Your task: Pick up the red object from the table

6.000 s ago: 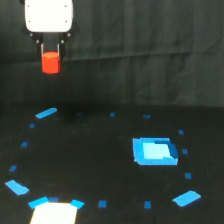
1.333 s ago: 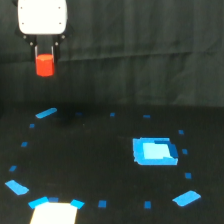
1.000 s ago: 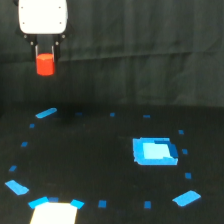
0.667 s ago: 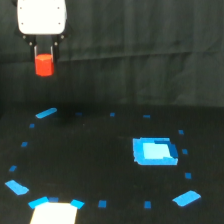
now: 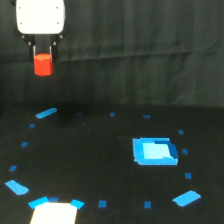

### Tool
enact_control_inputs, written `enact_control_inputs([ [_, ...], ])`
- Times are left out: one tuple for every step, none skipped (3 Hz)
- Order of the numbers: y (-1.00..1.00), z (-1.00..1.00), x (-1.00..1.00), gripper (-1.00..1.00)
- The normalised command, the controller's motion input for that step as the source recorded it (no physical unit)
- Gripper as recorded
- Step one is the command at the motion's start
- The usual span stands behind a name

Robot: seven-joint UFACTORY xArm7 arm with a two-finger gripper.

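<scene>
The red object (image 5: 43, 65) is a small red-orange block held high in the air at the exterior view's upper left, in front of the black curtain. My gripper (image 5: 43, 56), with its white body above, is shut on the block's top; the dark fingers flank it on both sides. The block hangs well above the black table (image 5: 100, 165), over its far left part, above a blue tape mark (image 5: 46, 113).
A bright blue square piece (image 5: 154, 151) lies on the table at the exterior view's right. Small blue tape marks ring the table. A pale white patch (image 5: 54, 213) sits at the front left edge. A wrinkled black curtain (image 5: 145, 50) hangs behind.
Since 6 s ago the gripper with the red block has sunk slightly and shifted a little left. Over the last second it stays almost still.
</scene>
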Motion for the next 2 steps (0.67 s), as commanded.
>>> enact_control_inputs([
  [-0.04,-0.06,0.35,-1.0],
  [-0.3,0.16,0.06,-1.0],
])
